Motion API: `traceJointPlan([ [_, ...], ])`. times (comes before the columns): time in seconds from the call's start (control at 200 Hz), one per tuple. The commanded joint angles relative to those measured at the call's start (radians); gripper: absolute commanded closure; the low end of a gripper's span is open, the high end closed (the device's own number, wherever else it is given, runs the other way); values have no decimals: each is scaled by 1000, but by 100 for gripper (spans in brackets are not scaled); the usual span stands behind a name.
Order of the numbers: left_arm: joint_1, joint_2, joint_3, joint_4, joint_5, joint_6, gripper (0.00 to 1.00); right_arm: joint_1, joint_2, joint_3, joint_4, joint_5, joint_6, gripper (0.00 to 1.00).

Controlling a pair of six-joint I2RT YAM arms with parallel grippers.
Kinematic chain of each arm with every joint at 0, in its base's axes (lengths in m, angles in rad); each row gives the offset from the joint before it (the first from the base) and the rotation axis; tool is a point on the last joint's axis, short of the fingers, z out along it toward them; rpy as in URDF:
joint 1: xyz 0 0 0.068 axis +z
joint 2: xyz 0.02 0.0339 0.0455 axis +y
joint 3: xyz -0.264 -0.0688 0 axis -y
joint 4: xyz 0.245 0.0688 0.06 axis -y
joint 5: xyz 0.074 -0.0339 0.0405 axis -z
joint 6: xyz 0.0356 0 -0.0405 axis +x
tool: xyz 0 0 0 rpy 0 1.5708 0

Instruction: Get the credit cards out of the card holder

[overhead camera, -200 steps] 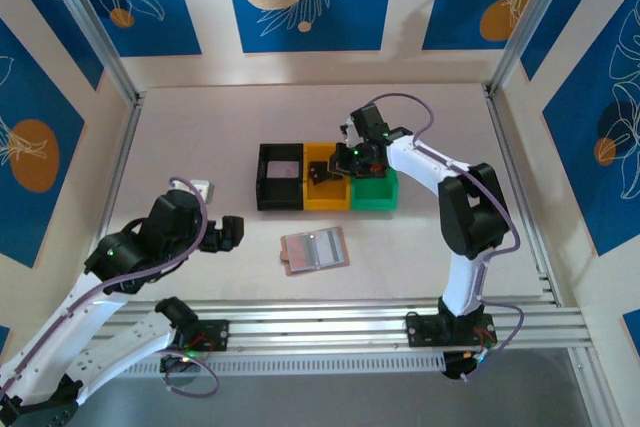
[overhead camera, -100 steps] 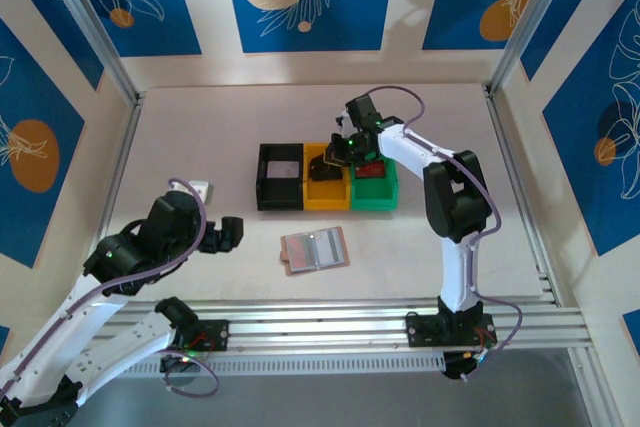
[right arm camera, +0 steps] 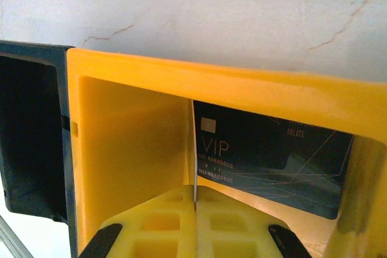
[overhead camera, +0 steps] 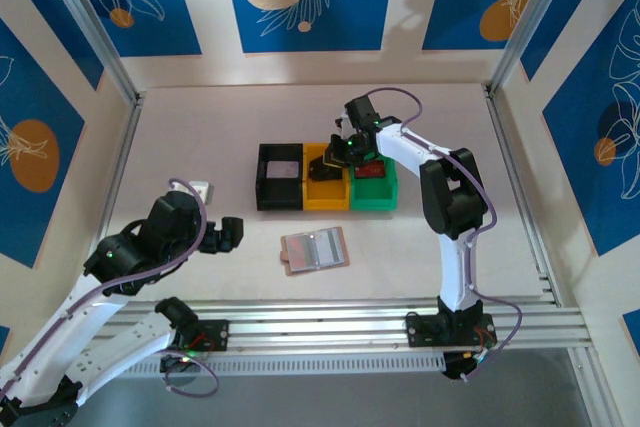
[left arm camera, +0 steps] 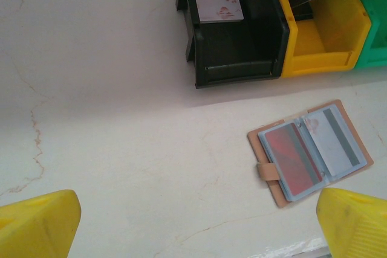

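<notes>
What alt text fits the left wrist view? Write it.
An open tan leather-like card holder lies on the pale table, a red card and a pale grey card in its pockets. Beyond stand a black plastic bin holding a pale card and a yellow plastic bin.

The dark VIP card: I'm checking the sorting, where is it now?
Right wrist view: the dark VIP card lies loose inside the yellow bin, between the black bin and the green bin.
</notes>
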Motion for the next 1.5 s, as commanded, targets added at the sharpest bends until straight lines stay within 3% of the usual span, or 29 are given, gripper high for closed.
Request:
traceJointPlan([
  [0.0, 12, -2, -7, 8, -5, 8, 0, -5, 25, 36, -32, -27, 2, 100],
  [0.29, 12, -1, -7, 8, -3, 10, 0, -10, 31, 42, -47, -18, 1, 100],
  [0.995, 12, 1, -7, 9, 0, 10, 0, -14, 29, 69, -80, -8, -15, 84],
  [1.496, 12, 0, -6, 9, 1, 10, 0, -22, 24, 116, -126, 9, -30, 83],
])
